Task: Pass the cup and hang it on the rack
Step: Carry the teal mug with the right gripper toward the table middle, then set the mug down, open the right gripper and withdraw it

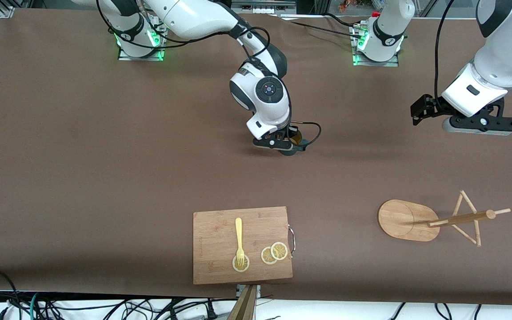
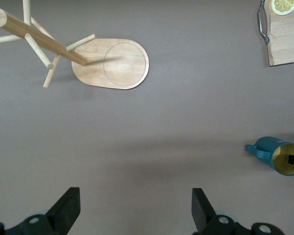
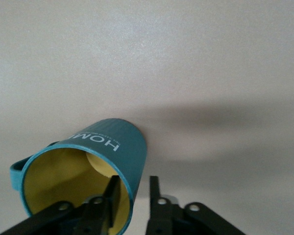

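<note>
All three views show right hand (image 3: 133,196) at cup (image 3: 108,147) rim.

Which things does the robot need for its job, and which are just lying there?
Needed: cup, with the right claw opening at its rim; rack; open left claw, waiting.

Lying about: cutting board, fork, lemon slices.

Teal cup (image 3: 105,147) mid-table; bamboo rack (image 1: 409,220) upright, nearer the camera.

Brown table (image 1: 82,178) with cup (image 1: 292,149), rack (image 1: 409,220), cutting board (image 1: 220,244).
</note>
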You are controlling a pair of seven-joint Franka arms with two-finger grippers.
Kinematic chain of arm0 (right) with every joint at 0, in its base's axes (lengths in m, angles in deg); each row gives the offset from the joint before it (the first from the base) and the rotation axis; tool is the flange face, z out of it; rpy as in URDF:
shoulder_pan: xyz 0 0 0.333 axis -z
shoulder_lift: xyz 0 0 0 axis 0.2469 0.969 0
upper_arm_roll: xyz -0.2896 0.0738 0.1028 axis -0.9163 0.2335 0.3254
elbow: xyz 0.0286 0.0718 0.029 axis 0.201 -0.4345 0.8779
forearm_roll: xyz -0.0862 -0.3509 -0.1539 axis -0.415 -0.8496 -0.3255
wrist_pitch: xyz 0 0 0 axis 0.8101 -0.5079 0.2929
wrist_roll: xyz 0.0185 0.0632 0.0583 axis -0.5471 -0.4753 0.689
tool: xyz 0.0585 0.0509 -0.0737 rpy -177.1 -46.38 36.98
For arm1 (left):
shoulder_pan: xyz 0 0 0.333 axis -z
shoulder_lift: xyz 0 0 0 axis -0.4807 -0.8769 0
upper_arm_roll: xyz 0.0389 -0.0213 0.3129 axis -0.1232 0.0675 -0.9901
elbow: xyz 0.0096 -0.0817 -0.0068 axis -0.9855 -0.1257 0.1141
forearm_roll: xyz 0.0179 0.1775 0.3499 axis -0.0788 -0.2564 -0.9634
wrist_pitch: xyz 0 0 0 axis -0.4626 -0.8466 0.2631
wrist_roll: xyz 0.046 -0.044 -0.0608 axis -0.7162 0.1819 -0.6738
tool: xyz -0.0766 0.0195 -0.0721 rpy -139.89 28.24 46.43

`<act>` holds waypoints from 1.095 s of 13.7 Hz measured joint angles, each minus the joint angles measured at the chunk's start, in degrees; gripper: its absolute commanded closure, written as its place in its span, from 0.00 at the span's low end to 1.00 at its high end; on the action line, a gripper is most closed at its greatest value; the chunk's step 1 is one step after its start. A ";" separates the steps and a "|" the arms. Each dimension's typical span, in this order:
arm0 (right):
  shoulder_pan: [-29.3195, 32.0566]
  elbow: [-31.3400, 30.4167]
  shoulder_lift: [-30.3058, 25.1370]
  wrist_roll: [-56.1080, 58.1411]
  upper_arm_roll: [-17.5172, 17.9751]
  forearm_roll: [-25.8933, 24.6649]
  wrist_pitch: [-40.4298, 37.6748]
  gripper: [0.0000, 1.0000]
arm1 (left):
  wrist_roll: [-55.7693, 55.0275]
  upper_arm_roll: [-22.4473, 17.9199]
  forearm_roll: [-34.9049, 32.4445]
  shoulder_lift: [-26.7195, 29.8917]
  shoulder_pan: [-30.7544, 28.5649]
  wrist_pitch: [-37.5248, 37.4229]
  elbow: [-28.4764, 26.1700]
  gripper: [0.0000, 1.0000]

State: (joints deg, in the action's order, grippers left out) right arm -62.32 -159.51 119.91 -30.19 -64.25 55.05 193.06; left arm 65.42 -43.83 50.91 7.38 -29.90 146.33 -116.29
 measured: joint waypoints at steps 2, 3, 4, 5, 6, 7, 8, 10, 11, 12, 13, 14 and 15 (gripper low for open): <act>0.02 0.39 0.00 0.00 0.00 0.00 -0.19 0.00 | 0.00 0.00 0.00 0.00 0.00 0.00 0.00 0.00; 0.10 0.74 -0.01 0.13 -0.01 0.00 -0.51 0.00 | 0.00 0.00 0.00 0.00 0.00 0.00 0.00 0.00; 0.25 1.25 -0.02 0.50 -0.06 0.00 -1.24 0.00 | 0.00 0.00 0.00 0.00 0.00 0.00 0.00 0.00; 0.49 2.25 -0.11 1.09 -0.17 -0.01 -2.61 0.00 | 0.00 0.00 0.00 0.00 0.00 0.00 0.00 0.00; 0.90 3.73 -0.31 1.99 -0.31 -0.01 -4.70 0.00 | 0.00 0.00 0.00 0.00 0.00 0.00 0.01 0.00; 1.55 5.39 -0.56 3.44 -0.42 -0.01 -7.45 0.00 | 0.00 0.00 0.00 0.00 0.00 0.00 0.01 0.00; 2.47 7.09 -0.82 5.60 -0.49 -0.01 -10.60 0.00 | 0.00 0.00 0.00 0.00 0.00 0.00 0.01 0.00; 4.55 9.04 -1.95 10.98 -0.71 -0.02 -15.94 0.00 | 0.00 0.00 0.00 0.00 -0.01 0.00 0.01 0.00; 5.70 9.40 -2.71 13.69 -0.82 -0.02 -17.88 0.00 | 0.00 -0.01 0.00 0.00 -0.02 0.00 0.01 0.00; 6.96 9.49 -3.56 16.52 -0.91 -0.05 -19.68 0.00 | 0.00 0.00 0.00 0.00 -0.01 0.00 0.01 0.00; 8.21 9.53 -4.28 19.37 -1.05 -0.11 -21.38 0.00 | 0.00 0.03 0.00 0.00 0.00 0.00 0.01 0.00; 9.44 9.54 -4.99 22.38 -1.37 -0.19 -22.93 0.00 | 0.00 0.14 0.00 0.00 0.03 0.00 0.01 0.00; 10.47 9.54 -5.60 25.33 -2.04 -0.20 -24.19 0.00 | 0.00 0.40 0.00 0.00 0.06 0.00 0.01 0.00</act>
State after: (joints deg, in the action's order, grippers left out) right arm -51.85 -149.97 114.32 -4.87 -66.29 54.85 168.87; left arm 65.42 -43.43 50.91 7.39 -29.85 146.33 -116.27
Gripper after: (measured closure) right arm 0.000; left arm 0.000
